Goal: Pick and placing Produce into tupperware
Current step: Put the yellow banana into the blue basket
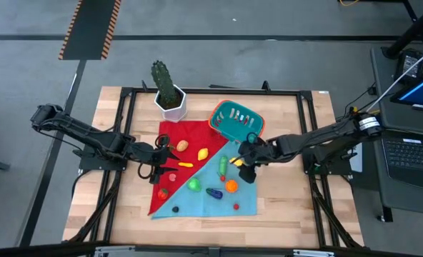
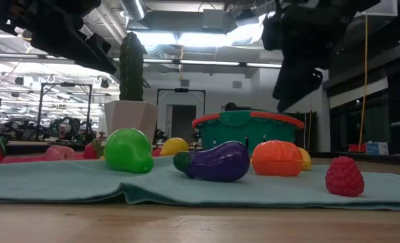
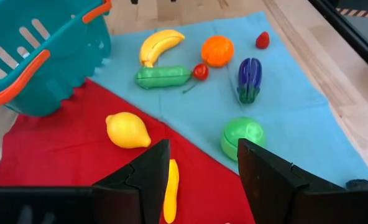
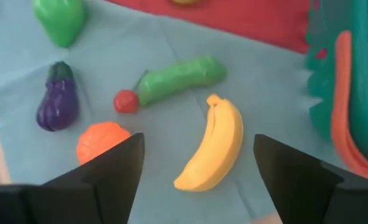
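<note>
A: Where is the right end effector point(image 1: 241, 165) sitting?

B: It is hovering over the blue cloth point(image 1: 210, 203), just in front of the tub point(image 1: 236, 120). Its fingers point(image 4: 106, 171) are standing spread, pinching nothing, with the banana point(image 4: 213, 149) lying on the cloth between them in the right wrist view.

A: And the left end effector point(image 1: 151, 171)?

B: It is hanging over the red cloth point(image 1: 174, 134) at the left edge. Its fingers point(image 3: 143, 180) are standing apart and holding nothing; a small yellow piece point(image 3: 170, 190) is lying in the gap, below them.

A: Where is the produce lying?

B: All of it is lying on the two cloths. The lemon point(image 3: 127, 130) is resting on the red one near the tub. The cucumber point(image 4: 179, 78), a small red piece point(image 4: 125, 101), the orange point(image 4: 100, 140), the eggplant point(image 4: 58, 99) and a green fruit point(image 3: 242, 136) are lying on the blue one. A raspberry point(image 2: 344, 176) is sitting apart near the cloth's edge.

A: And the tub?

B: It is standing on the surface at the cloths' far corner, beside the cactus point(image 1: 166, 82) in its white pot point(image 1: 173, 106).
</note>
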